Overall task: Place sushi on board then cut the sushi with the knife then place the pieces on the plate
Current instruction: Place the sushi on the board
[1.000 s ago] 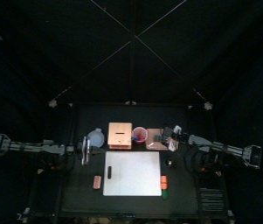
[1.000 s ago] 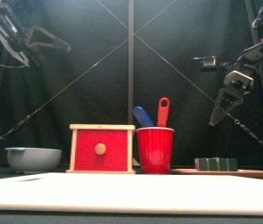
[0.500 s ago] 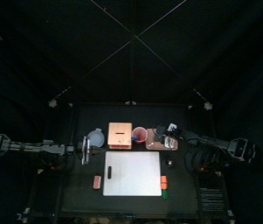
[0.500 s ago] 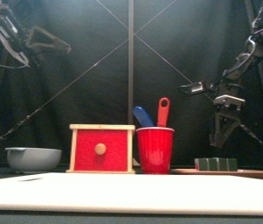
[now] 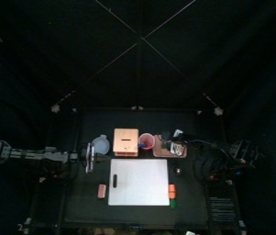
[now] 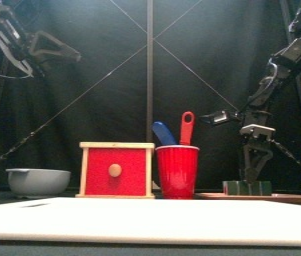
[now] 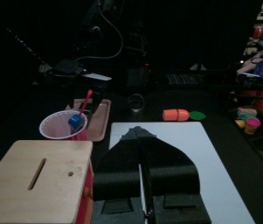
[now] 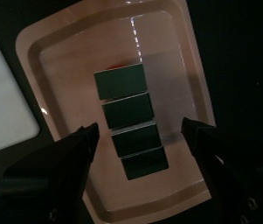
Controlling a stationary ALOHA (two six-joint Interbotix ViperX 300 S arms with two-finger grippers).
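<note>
The dark green sushi roll (image 8: 131, 122) of several blocks lies whole on the pink tray (image 8: 64, 61), at the table's right (image 6: 248, 187). My right gripper (image 8: 141, 129) hangs open just above it, one jaw on each side of the roll's long sides; the front view shows the right gripper (image 6: 254, 172) low over the roll. The red cup (image 6: 177, 170) holds the blue knife (image 6: 162, 133) and the red knife (image 6: 186, 127). The white board (image 5: 140, 181) lies bare in the middle. My left gripper (image 7: 138, 133) is shut, held high over the board's left edge.
The wooden box (image 6: 117, 170) with a red drawer front stands left of the cup, and the blue-grey bowl (image 6: 38, 180) left of the box. Small orange toys lie beside the board, one on the left (image 5: 101, 190) and one on the right (image 5: 172, 191).
My right gripper has come down from high above to just over the sushi roll on the tray. The left arm has not moved.
</note>
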